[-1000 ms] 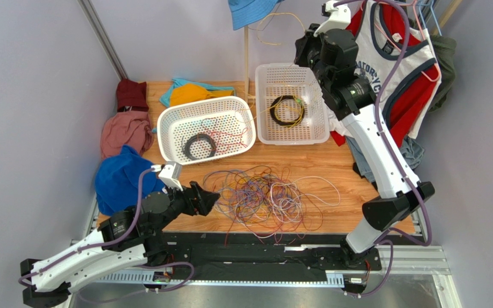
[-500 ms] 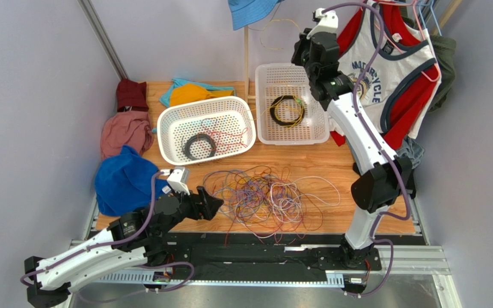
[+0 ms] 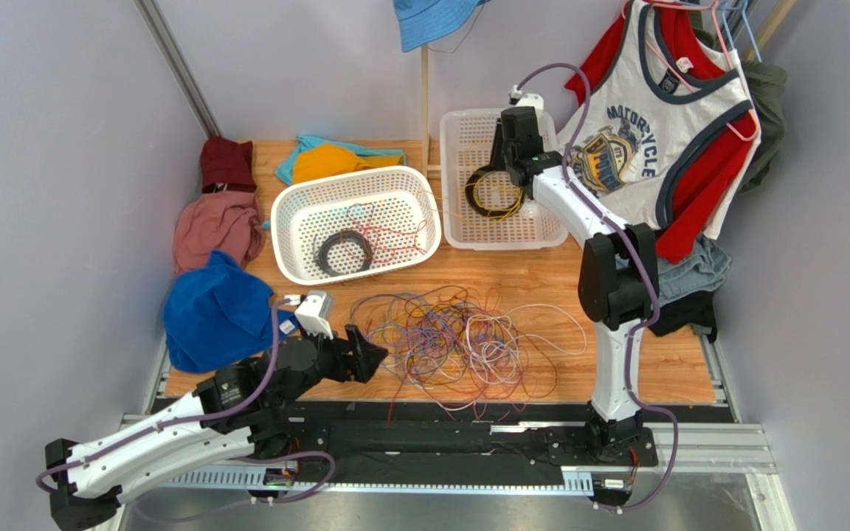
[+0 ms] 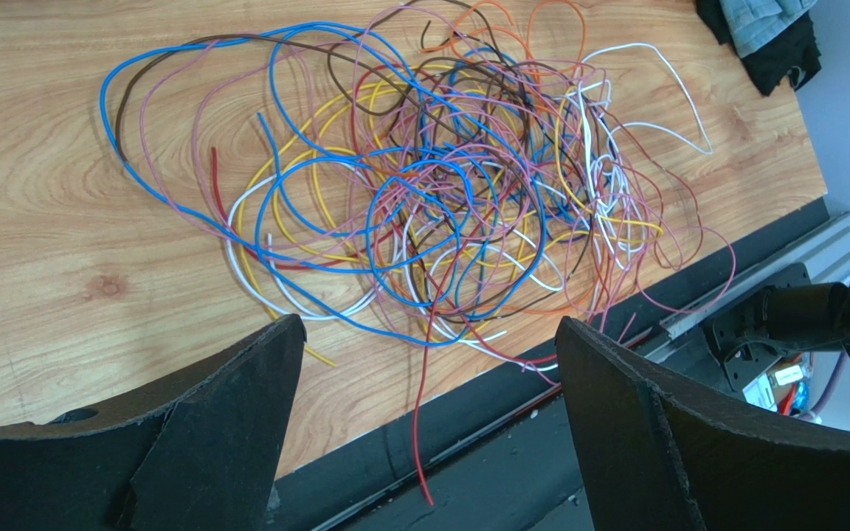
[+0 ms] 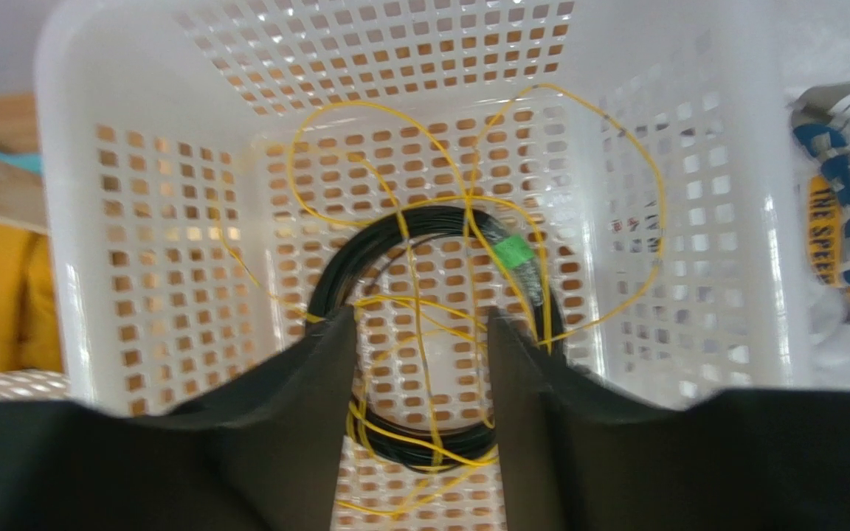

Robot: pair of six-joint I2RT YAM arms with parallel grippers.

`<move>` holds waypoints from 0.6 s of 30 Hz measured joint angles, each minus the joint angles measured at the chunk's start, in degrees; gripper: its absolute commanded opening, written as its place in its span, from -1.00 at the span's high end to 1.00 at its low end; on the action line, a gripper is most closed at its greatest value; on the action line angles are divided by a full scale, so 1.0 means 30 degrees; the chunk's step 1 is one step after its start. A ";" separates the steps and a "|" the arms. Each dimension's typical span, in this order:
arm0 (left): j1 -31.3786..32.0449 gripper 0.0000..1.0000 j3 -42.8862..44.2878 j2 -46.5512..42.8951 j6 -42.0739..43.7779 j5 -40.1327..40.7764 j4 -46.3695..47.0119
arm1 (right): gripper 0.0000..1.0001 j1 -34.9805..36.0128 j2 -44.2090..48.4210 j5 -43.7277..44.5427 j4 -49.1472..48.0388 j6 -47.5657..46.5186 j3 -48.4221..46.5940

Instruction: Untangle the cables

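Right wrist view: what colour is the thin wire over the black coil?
Yellow wire, clearest in the right wrist view.

Covered and cropped
Right gripper [image 5: 421, 326] covers the upper right part of the black coiled ring [image 5: 341, 271] in the white perforated plastic basket [image 5: 119, 221]; blue fabric hat [image 3: 432, 20] cropped at the frame's top.

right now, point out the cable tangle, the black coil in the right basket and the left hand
cables [image 4: 452, 221], left wrist view, middle of the tangle
black coil [image 5: 372, 238], right wrist view, upper left arc
left hand [image 4: 424, 324], left wrist view, midway between fingertips
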State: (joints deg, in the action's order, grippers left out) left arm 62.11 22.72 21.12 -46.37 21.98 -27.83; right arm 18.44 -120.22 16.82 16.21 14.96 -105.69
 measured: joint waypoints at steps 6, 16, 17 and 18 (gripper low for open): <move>0.0000 -0.85 0.0000 0.0131 -0.0066 -0.0160 0.0131 | -0.59 -0.0117 0.0918 0.0838 0.1020 0.0364 0.0517; 0.0000 -0.84 0.0000 0.0342 -0.0153 -0.0233 0.0437 | -0.44 0.0233 0.9828 -0.0605 0.0619 0.2696 0.8007; 0.0000 -0.83 0.0015 0.0532 -0.0153 -0.0211 0.0539 | -0.41 0.0627 1.1096 -0.0925 0.0095 0.3031 0.9209; 0.0000 -0.83 0.0036 0.0736 -0.0160 -0.0204 0.0641 | -0.40 0.1224 1.2335 -0.1275 -0.0138 0.3308 1.0448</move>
State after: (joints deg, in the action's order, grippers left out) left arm 62.11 22.83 23.33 -46.85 21.37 -25.91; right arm 22.11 -83.22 12.99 15.79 24.88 -74.35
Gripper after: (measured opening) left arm 0.923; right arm 0.727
